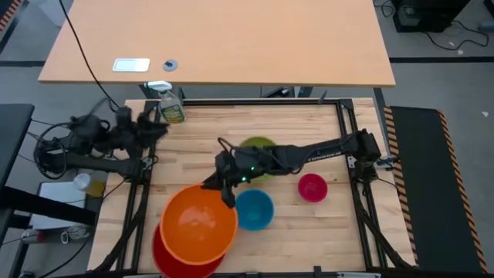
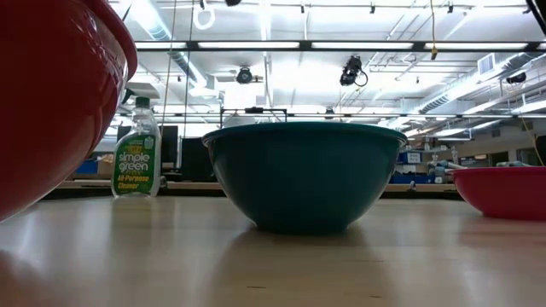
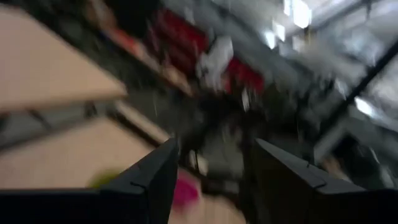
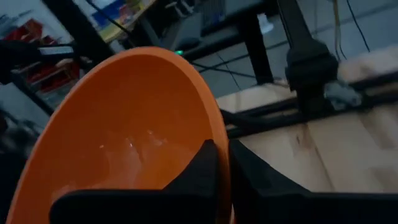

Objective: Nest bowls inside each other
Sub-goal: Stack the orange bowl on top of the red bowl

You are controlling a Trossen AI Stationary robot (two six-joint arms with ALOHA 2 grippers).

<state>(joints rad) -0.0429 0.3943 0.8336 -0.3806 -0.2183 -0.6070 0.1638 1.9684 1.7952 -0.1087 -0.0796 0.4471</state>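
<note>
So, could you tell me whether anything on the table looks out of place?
Only the spray bottle at the table's far edge isn't a bowl. The orange bowl is tilted over the red bowl, gripped by the right pincer.

A tan desk [image 1: 224,38] stands behind the worktable, on grey floor [image 1: 448,77], under ceiling strip lights [image 2: 256,45].

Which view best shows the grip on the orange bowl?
The right wrist view: the right gripper is shut on the orange bowl, pinching its rim. The high view shows the bowl whole above the red bowl, the pinch small. The low and left wrist views don't show it.
</note>
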